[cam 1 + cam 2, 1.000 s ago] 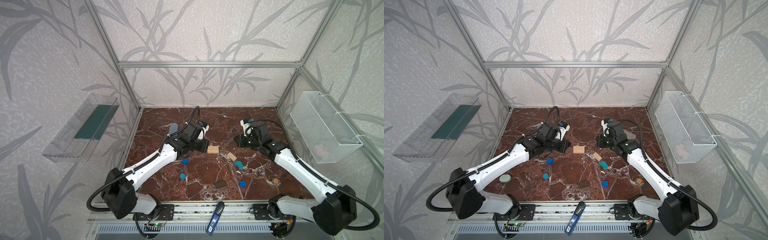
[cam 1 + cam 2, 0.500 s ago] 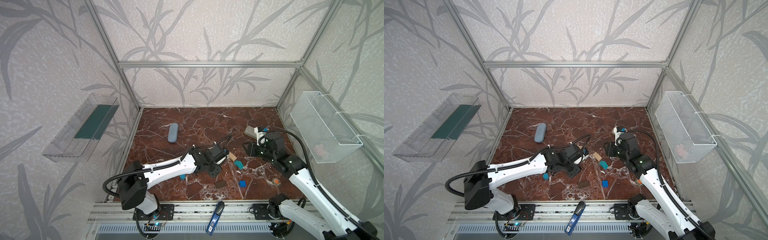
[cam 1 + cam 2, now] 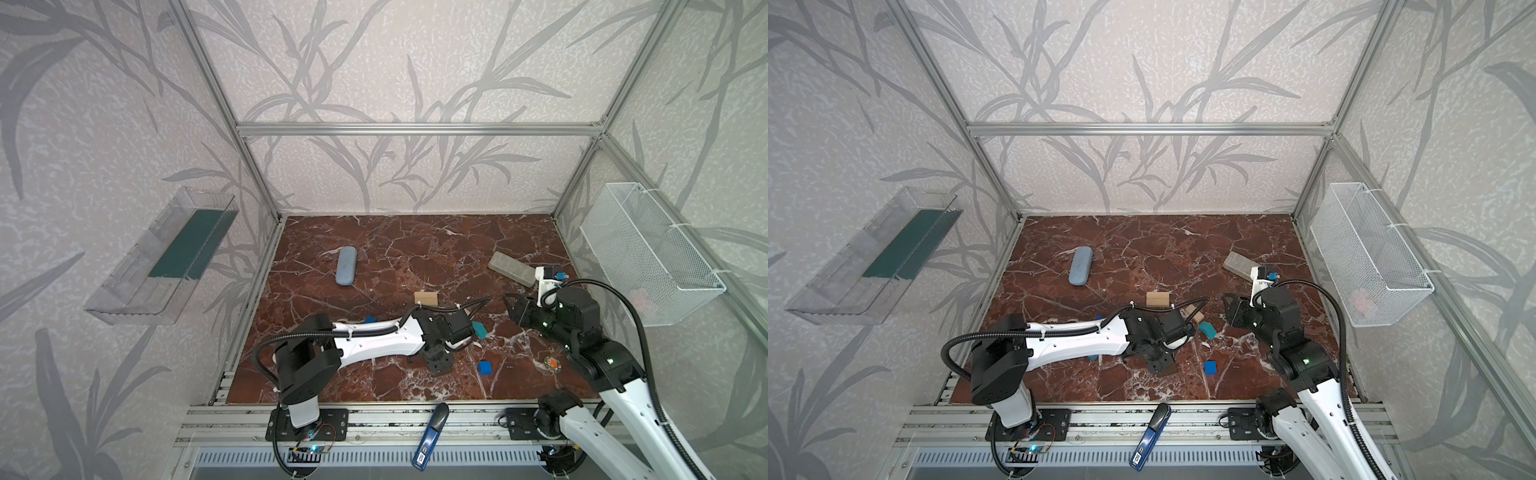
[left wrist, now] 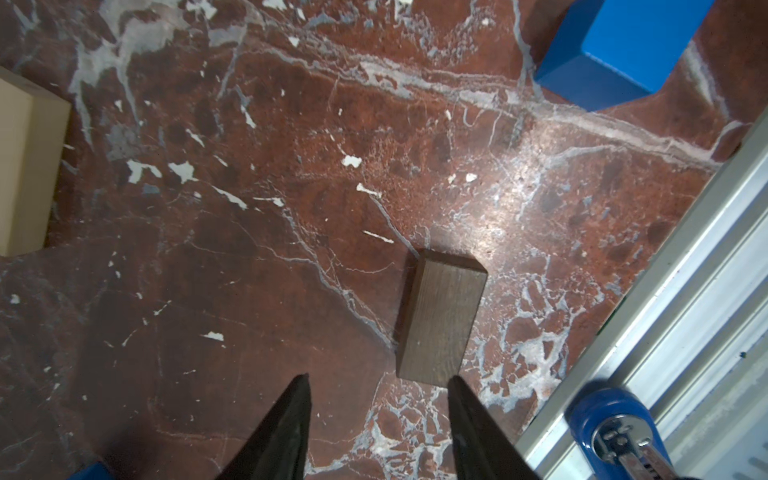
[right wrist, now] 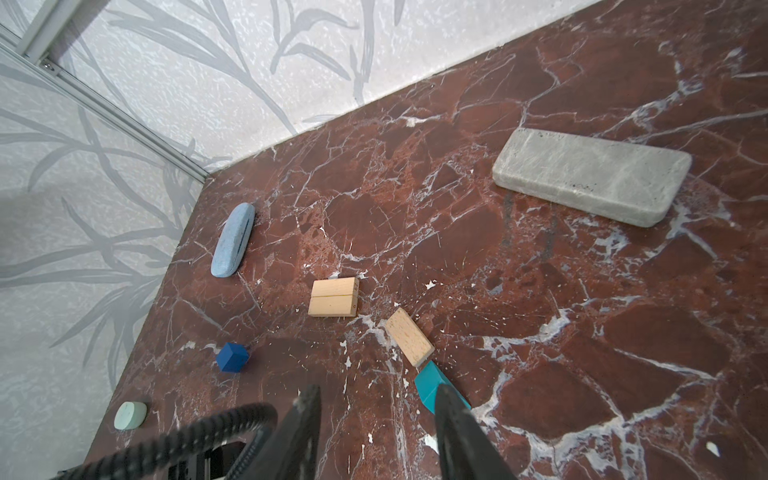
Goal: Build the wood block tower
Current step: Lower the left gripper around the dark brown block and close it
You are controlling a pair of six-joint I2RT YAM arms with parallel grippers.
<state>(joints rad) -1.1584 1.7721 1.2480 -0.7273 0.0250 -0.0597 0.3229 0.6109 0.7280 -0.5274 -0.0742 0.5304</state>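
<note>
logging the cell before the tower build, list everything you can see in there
pale bars: three, natural wood, two side by side mid-table, one angled nearby
dark bar: one, dark brown, near the front rail
blue cubes: two, blue, one front centre, one behind the left arm
teal piece: one, teal, at the angled bar's end
case: one, grey-blue, back left
brick: one, grey, back right
disc: one, pale green, near the left edge
token: one, orange, front right
tool: one, blue, front rail
shelf: one, clear, left wall
basket: one, white wire, right wall
table: one, red-brown marble, underneath
left gripper: one, black, open, by the dark bar
right gripper: one, black, open, near the teal piece
</note>
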